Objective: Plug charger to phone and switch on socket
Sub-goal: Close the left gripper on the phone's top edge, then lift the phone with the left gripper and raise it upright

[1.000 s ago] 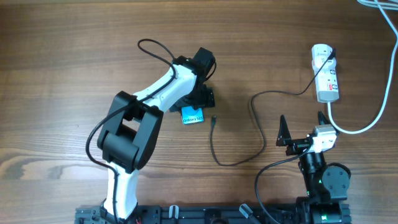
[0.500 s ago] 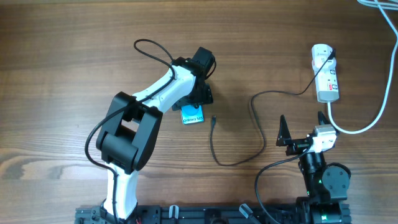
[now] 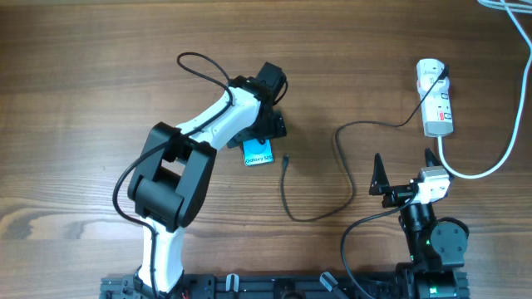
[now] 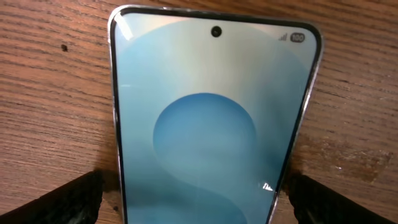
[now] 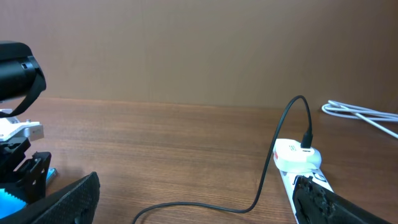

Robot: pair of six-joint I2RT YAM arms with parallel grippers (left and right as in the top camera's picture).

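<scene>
The phone [image 3: 258, 154] lies flat on the table with its turquoise screen up; only its "Galaxy" end shows from overhead. It fills the left wrist view [image 4: 211, 124]. My left gripper [image 3: 264, 131] is open and low over the phone, one finger on each side of it [image 4: 196, 208]. The charger, a thin black cable [image 3: 349, 187], runs from the socket [image 3: 435, 104] in a loop. Its plug tip [image 3: 285, 159] lies loose just right of the phone. My right gripper [image 3: 405, 170] is open and empty, near the front right, apart from the cable. The socket also shows in the right wrist view [image 5: 298, 155].
A thick white cord [image 3: 499, 162] curves from the socket along the right table edge. The left arm's black cable [image 3: 204, 66] loops behind it. Both arm bases stand at the front edge.
The left gripper has shifted very slightly over the phone. The right arm, cable and socket have not moved.
</scene>
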